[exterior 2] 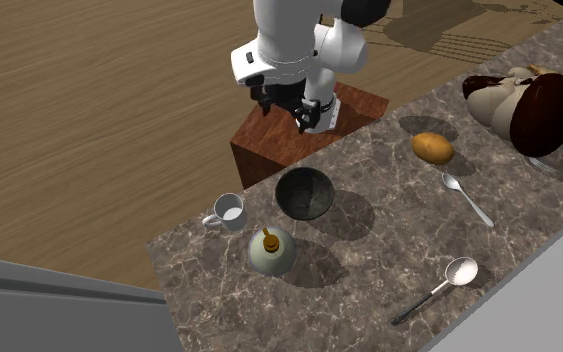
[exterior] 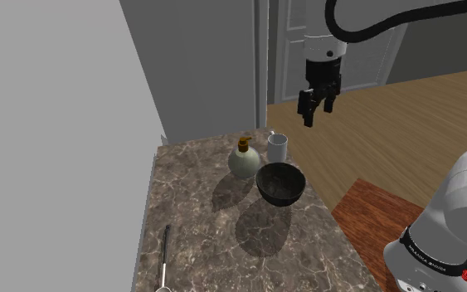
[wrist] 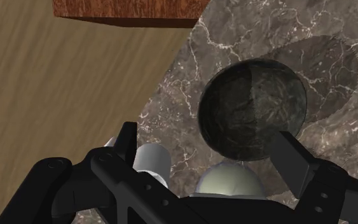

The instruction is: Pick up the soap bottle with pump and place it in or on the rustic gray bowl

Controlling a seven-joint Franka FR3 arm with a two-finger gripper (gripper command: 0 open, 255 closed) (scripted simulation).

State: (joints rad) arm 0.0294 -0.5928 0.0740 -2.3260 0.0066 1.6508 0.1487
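The soap bottle (exterior: 244,160) has a round grey-green body and a brown pump. It stands upright on the marble counter, close beside the dark bowl (exterior: 280,184). In the second exterior view the soap bottle (exterior 2: 272,251) is just in front of the bowl (exterior 2: 304,193). My gripper (exterior: 317,111) hangs open high above the counter's far edge, holding nothing. From the second exterior view the gripper (exterior 2: 287,108) sits over the wooden stand. In the wrist view the open gripper (wrist: 209,146) looks down on the bowl (wrist: 254,108) and the soap bottle's body (wrist: 229,185), both far below.
A white mug (exterior: 278,148) stands right behind the bottle, near the counter's corner. A ladle (exterior 2: 437,287), a spoon (exterior 2: 466,198), a potato (exterior 2: 432,148) and a brown-and-cream object (exterior 2: 524,100) lie farther along the counter (exterior 2: 369,250). The wooden stand (exterior 2: 304,140) abuts the counter edge.
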